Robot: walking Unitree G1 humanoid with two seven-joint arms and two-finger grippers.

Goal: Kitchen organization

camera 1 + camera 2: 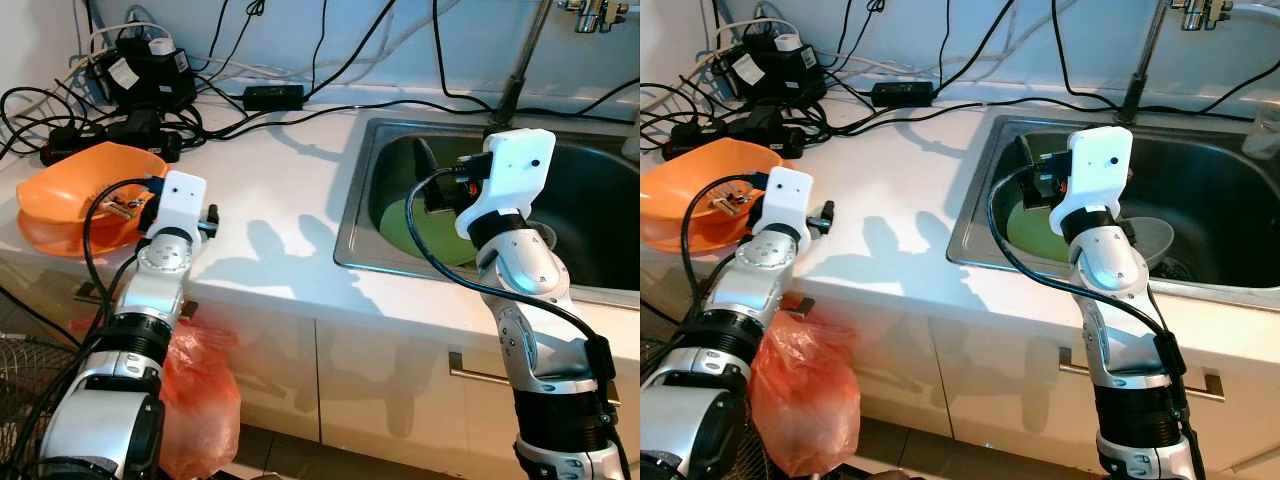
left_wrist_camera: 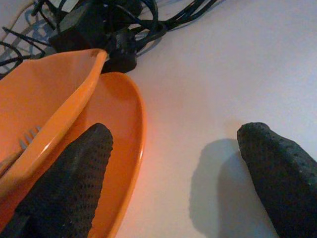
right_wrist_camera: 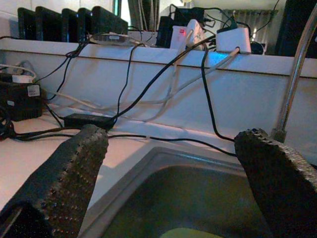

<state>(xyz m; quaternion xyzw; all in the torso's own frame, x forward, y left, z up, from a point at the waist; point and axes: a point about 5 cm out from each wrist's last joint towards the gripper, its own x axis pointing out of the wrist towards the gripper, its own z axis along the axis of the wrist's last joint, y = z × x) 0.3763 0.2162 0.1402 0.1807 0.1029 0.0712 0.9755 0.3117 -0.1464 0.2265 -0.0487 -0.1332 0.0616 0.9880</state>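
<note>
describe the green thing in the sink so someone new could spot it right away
Find the steel sink set in the white counter. The green plate lies on its bottom at the left end, under the right hand. It is the sink's sole bright green thing.

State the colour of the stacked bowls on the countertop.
Orange bowls, clearest in the left eye view.

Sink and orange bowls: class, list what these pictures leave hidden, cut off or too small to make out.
- Green dish in the sink: largely hidden by the right arm in both eye views; the right wrist view cuts it at the edge.
- Item inside the orange bowls: too small in the eye views; in the left wrist view, behind the bowl wall.
- Faucet: its top is cut off by the frame edge in the eye views.
</note>
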